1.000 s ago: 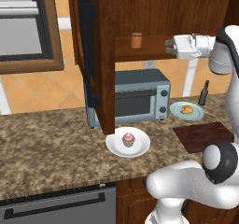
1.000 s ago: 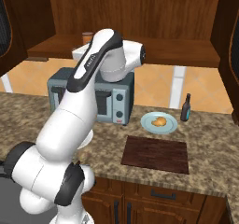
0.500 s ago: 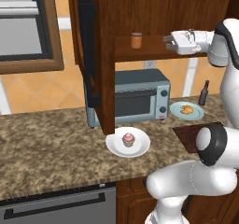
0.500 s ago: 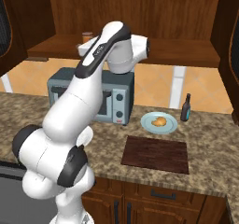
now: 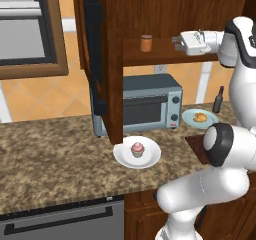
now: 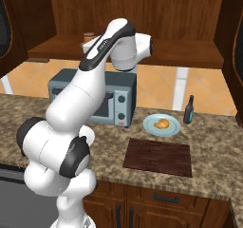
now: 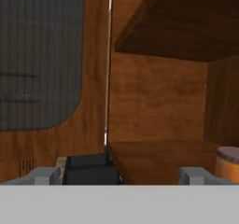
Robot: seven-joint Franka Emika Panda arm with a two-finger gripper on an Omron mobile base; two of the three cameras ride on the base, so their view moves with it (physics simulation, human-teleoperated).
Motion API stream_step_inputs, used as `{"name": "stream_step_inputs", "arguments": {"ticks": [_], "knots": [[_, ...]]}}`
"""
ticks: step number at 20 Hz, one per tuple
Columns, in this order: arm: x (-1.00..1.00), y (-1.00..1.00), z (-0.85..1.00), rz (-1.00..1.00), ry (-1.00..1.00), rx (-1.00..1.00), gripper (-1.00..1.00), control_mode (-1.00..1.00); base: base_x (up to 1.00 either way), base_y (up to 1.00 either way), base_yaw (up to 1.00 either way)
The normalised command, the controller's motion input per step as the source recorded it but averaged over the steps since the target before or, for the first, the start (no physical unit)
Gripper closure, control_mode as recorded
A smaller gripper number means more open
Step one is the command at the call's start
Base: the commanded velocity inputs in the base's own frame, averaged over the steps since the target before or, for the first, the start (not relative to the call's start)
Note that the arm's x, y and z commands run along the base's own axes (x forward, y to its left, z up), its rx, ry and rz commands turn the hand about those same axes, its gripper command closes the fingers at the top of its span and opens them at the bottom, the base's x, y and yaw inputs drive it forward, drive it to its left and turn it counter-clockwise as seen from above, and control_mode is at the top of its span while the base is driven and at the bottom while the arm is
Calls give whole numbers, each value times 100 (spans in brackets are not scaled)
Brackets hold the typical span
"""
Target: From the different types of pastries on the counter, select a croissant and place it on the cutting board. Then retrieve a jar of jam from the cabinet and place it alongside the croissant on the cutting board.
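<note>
Cabinet shelf (image 5: 165, 51): jam jar (image 5: 146, 43) upright, likely rigid, smooth, light; grip mid-body below lid. Pincer (image 5: 176, 43) wide open, empty, near jar, apart from it.

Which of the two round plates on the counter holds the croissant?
The pale teal plate right of the grey toaster oven; the white plate holds a pink cupcake.

Even, flat rendered light; seemingly soft focus.

Croissant (image 6: 162, 124) on its plate; jar of jam (image 5: 146, 43) shelved.
I see the cutting board (image 6: 159, 156) bare on the counter (image 5: 55, 161); jar upright in the cabinet (image 5: 150, 9).
</note>
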Motion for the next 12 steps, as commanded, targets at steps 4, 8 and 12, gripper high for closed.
{"name": "stream_step_inputs", "arguments": {"ticks": [4, 8, 12], "knots": [[2, 0, 0, 0, 0, 0, -100, -100, 0, 0, 0], [16, 0, -2, 0, 0, 0, -100, -100, 0, 0, 0], [17, 0, -13, 0, 0, 0, -100, -100, 0, 0, 0]]}}
